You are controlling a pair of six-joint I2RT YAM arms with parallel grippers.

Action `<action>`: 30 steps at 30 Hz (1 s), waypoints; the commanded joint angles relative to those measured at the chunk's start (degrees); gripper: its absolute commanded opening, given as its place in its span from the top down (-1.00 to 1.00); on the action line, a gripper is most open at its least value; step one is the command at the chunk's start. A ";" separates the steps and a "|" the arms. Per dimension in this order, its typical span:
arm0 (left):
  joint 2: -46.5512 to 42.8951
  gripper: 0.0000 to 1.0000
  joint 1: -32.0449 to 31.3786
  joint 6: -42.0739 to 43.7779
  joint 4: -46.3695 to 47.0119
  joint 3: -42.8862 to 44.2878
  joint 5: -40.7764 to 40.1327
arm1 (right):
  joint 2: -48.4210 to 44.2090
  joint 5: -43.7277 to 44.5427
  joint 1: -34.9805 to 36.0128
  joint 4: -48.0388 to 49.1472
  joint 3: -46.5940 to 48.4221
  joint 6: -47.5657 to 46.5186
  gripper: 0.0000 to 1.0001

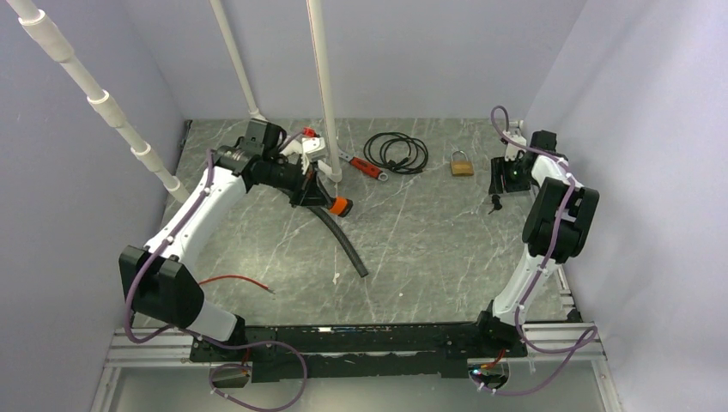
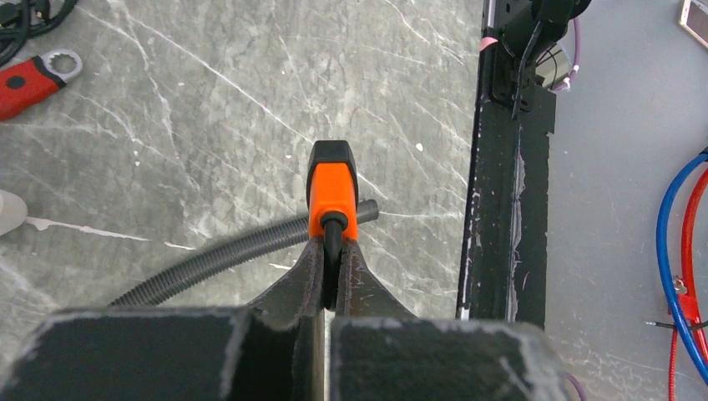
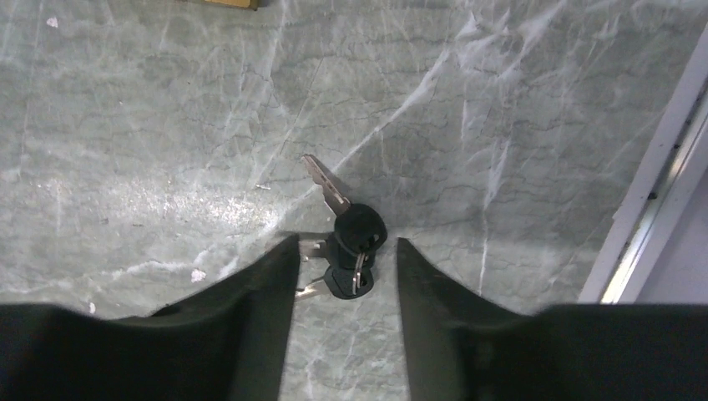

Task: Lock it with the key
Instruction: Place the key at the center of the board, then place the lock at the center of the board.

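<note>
Lying flat on the marbled grey tabletop (image 3: 150,125), the keys (image 3: 357,234) are a small ringed bunch with black plastic heads and one silver blade pointing away. The right tool (image 3: 346,246) stands wide, a finger on either side of them. The brass padlock (image 1: 462,163) sits well apart. The left tool (image 2: 332,248) is clamped on an orange-and-black piece (image 2: 332,188).

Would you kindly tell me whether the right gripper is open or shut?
Open: the right gripper has its fingers apart, the keys lying loose on the table between them.
</note>
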 commanded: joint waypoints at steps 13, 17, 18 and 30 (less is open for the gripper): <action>17.42 1.00 -9.31 -15.41 -10.18 20.10 -2.50 | -34.88 -17.01 22.49 4.54 -10.22 3.38 -0.74; 19.42 1.00 -9.34 -27.45 -7.93 21.49 -5.41 | -40.28 -13.39 35.18 9.17 -14.51 6.52 -0.75; 19.52 1.00 -9.32 -28.32 -7.50 21.27 -4.50 | -41.05 -12.90 37.48 9.82 -15.20 7.16 -0.75; 18.43 1.00 -9.25 -39.98 -1.68 16.09 1.13 | -40.18 -11.69 52.73 11.47 -16.84 6.09 -0.76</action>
